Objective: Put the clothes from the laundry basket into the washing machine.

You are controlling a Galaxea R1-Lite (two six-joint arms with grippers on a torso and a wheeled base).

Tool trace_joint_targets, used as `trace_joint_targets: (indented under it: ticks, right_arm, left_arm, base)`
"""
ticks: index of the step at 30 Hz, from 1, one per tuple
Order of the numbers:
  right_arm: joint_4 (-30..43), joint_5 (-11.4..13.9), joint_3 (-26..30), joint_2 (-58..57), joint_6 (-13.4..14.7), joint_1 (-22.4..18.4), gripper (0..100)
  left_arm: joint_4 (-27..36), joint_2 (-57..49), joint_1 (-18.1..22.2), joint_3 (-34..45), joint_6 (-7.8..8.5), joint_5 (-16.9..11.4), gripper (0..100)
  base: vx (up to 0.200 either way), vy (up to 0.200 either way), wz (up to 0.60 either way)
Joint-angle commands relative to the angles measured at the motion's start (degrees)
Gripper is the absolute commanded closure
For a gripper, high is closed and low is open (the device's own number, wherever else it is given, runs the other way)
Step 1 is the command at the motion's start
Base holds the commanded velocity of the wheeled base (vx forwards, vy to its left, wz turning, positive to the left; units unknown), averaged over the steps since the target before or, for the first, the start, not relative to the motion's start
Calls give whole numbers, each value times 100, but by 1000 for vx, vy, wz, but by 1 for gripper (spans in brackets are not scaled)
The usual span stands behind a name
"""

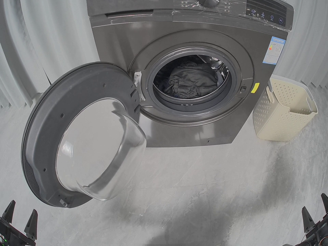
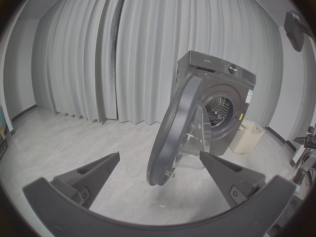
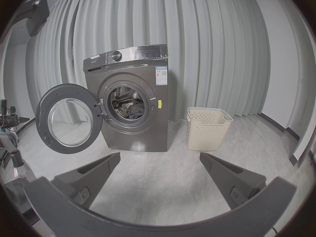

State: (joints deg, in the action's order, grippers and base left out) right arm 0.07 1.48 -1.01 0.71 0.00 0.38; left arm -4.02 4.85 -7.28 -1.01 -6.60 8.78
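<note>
Dark clothes lie in the washer drum, far from the left gripper and right gripper, whose jaws are wide and empty. In the left wrist view the door covers only the left edge of the drum opening.

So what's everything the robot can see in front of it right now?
washing machine: one, dark grey, straight ahead against the curtains
door: one, grey ring with a clear bowl, swung wide open to the robot's left
clothes: one dark bundle, inside the drum
laundry basket: one, cream, perforated, on the floor beside the machine, to the robot's right
curtains: pale grey, pleated, behind the machine
floor: grey, marbled
left gripper: one, black, open, low on the robot's left
right gripper: one, black, open, low on the robot's right
</note>
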Motion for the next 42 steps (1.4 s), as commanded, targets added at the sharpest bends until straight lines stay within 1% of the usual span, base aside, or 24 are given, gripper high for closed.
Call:
trace_joint_targets:
  ticks: [1,3,5,6,9,15,20,24,39,42]
  right_arm:
    - [1,2,101,-62,0,6,0]
    - [1,2,101,-62,0,6,0]
    - [1,2,101,-62,0,6,0]
    - [1,2,101,-62,0,-3,0]
    - [1,-77,101,-53,0,-3,0]
    - [1,-77,101,-62,18,-3,0]
    - [1,-77,101,-62,9,-3,0]
    - [1,-77,101,-62,9,-3,0]
    - [1,-86,101,-53,0,-3,0]
    - [1,-86,101,-62,9,-3,0]
  left_arm:
    - [7,33,-2,101,18,1,0]
    - [-2,33,-2,101,18,1,0]
    - [7,33,-2,101,-44,-8,0]
    - [-2,33,-2,101,-44,-8,0]
    - [-2,33,-2,101,-44,-8,0]
    - [7,33,-2,101,-26,-8,0]
    - [7,33,-2,101,-35,-8,0]
    - [7,33,-2,101,18,-8,0]
    - [7,33,-2,101,18,-25,0]
    - [-2,33,-2,101,18,-25,0]
  base:
    - [-200,0,0]
    - [-200,0,0]
    - [-200,0,0]
    - [-200,0,0]
    - [0,0,0]
    - [0,0,600]
    - [0,0,0]
    - [0,0,0]
    - [0,0,0]
    - [0,0,600]
